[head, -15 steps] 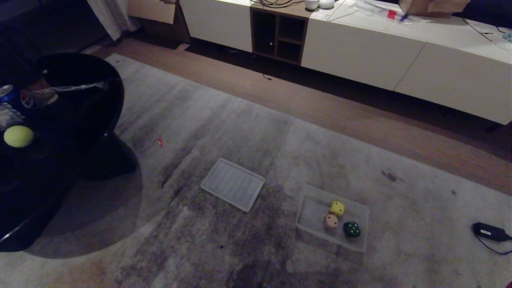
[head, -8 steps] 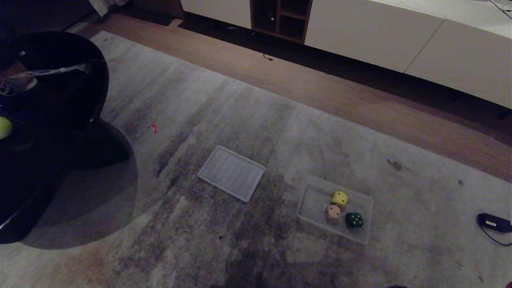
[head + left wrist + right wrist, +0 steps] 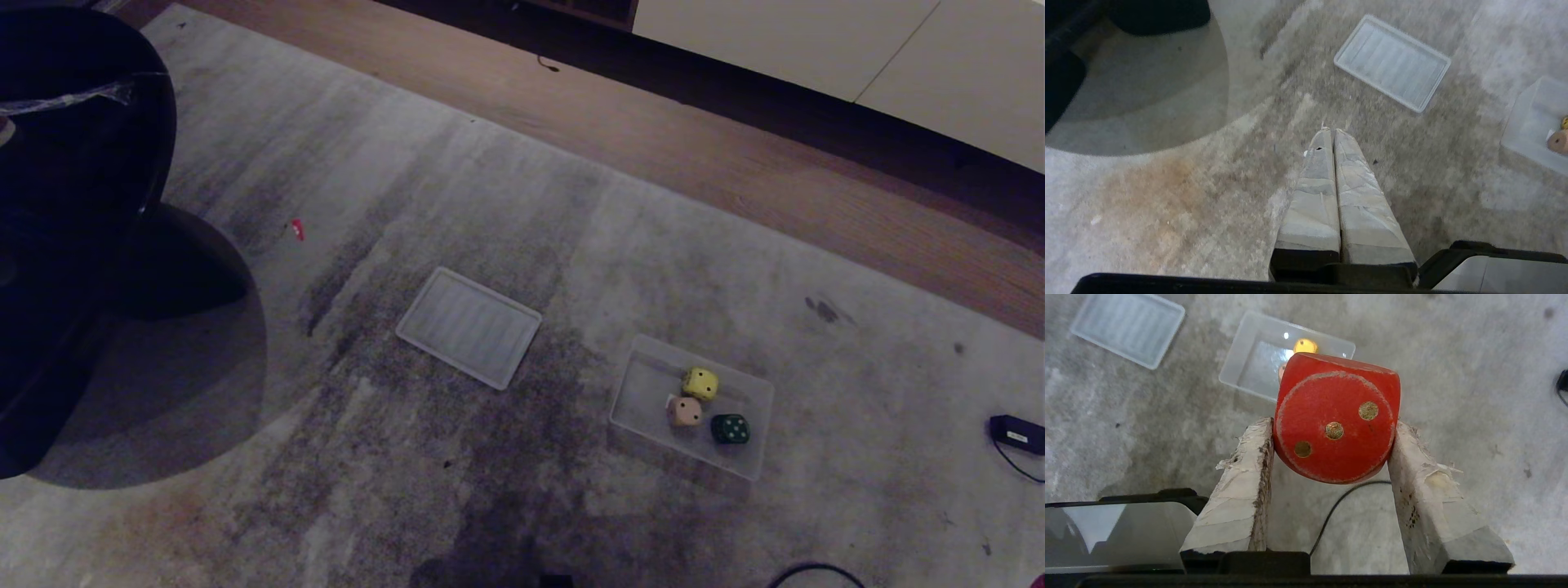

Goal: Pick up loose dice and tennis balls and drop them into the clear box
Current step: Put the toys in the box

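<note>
The right pincer point(image 3: 1331, 433) grips the red die point(image 3: 1336, 418) above the rug point(image 3: 571, 245). The left pincer point(image 3: 1331, 132) is closed and empty. Yellow, tan and green dice point(image 3: 687, 412) lie in the clear box point(image 3: 645, 392).

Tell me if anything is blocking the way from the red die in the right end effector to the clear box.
Nothing visible does. The right end effector holds the red die above bare rug, the clear box lies open ahead, and the ribbed panel sits off to one side.
</note>
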You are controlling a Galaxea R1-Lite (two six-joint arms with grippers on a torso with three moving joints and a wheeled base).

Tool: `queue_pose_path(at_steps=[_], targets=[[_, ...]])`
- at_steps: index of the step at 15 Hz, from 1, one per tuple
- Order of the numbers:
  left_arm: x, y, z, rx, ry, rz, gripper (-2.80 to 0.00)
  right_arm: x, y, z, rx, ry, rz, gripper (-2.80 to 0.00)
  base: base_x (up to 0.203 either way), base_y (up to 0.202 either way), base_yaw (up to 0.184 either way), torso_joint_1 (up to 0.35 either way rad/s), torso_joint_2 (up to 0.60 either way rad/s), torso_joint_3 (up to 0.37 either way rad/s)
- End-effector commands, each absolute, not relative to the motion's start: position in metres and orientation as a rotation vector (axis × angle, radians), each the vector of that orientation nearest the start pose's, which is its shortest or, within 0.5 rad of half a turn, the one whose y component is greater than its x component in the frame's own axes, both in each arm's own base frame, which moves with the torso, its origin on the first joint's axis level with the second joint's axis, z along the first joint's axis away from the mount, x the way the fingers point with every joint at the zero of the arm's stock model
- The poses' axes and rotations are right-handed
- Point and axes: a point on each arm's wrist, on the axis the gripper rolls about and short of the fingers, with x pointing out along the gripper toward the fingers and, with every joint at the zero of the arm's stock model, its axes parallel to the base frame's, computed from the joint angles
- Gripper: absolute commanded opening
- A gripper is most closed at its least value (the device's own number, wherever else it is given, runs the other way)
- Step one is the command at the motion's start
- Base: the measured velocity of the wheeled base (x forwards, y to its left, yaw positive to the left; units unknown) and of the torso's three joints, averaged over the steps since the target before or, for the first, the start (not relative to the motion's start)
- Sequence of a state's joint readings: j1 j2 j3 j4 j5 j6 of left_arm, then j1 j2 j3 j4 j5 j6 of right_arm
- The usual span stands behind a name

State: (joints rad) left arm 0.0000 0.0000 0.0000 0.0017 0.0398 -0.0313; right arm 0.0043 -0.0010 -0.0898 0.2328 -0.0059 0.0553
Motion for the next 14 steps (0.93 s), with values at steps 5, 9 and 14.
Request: queue_pose_path(at_steps=[5,9,14], targets=[[-0.0226,0.0009,0.0749,-0.032,0.004,0.04,-2.8,-0.0313,-0.0003,0.076,0.054,0.144,-0.006,-2.8,0.0,0.0,0.0,0.002,0.0,-0.2],[-0.0226,0.0009,0.0749,-0.034,0.004,0.041,-2.8,-0.0313,-0.0003,0.0761,0.055,0.144,-0.006,-2.8,0.0,0.0,0.0,0.002,0.0,-0.196],[-0.0226,0.0009,0.0749,-0.033,0.004,0.04,-2.8,-0.0313,-0.0003,0.0759,0.054,0.145,-0.006,-2.8,0.0,0.0,0.0,0.001,0.0,-0.198]])
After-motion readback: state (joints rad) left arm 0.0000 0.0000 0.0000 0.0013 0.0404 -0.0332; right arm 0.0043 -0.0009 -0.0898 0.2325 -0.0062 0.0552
